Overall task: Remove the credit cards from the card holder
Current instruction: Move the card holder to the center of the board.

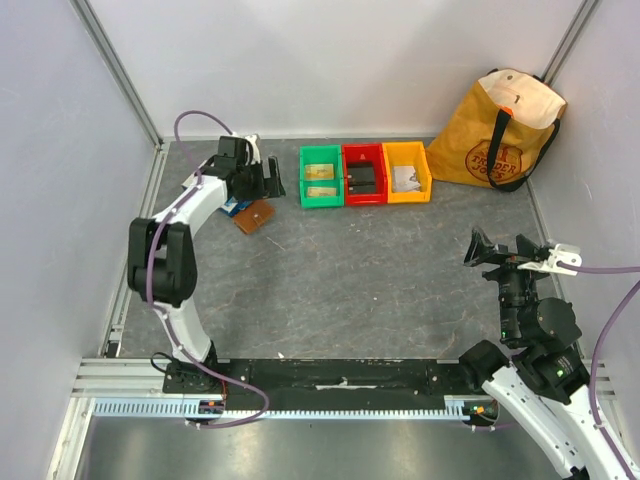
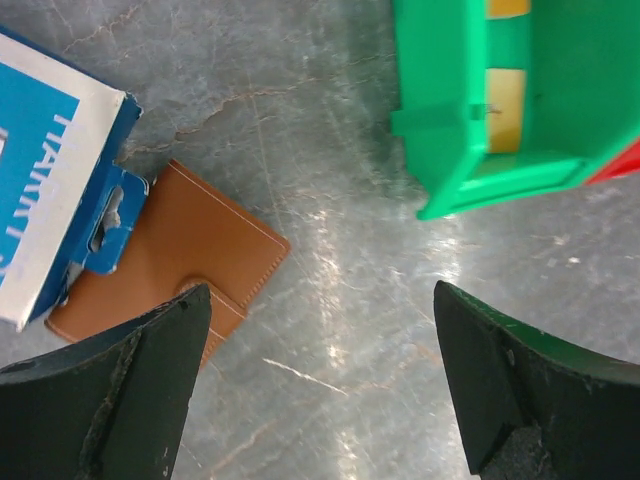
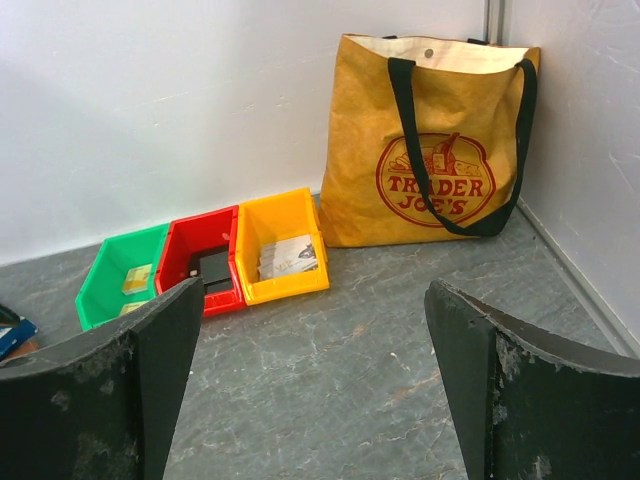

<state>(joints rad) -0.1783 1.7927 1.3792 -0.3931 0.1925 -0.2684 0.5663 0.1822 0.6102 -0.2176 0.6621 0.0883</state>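
Note:
The card holder point(image 1: 255, 216) point(image 2: 190, 250) is a brown leather wallet lying flat and closed on the table, one corner tucked under a blue-and-white box point(image 2: 50, 160). Two tan-gold credit cards point(image 1: 321, 172) point(image 2: 505, 108) point(image 3: 137, 278) lie in the green bin point(image 1: 305, 180) point(image 2: 440, 120). My left gripper point(image 1: 272, 188) point(image 2: 320, 400) hovers open over bare table between the card holder and the green bin, holding nothing. Its left finger point(image 2: 120, 390) overlaps the holder's near corner in the left wrist view. My right gripper point(image 1: 480, 250) point(image 3: 310, 380) is open and empty at the right, far from both.
A red bin point(image 1: 345, 175) point(image 3: 178, 250) with a dark item and a yellow bin point(image 1: 425, 175) point(image 3: 285, 215) with a pale card stand beside the green one. A Trader Joe's bag point(image 1: 497, 130) point(image 3: 430, 150) leans in the back right corner. Walls enclose the table.

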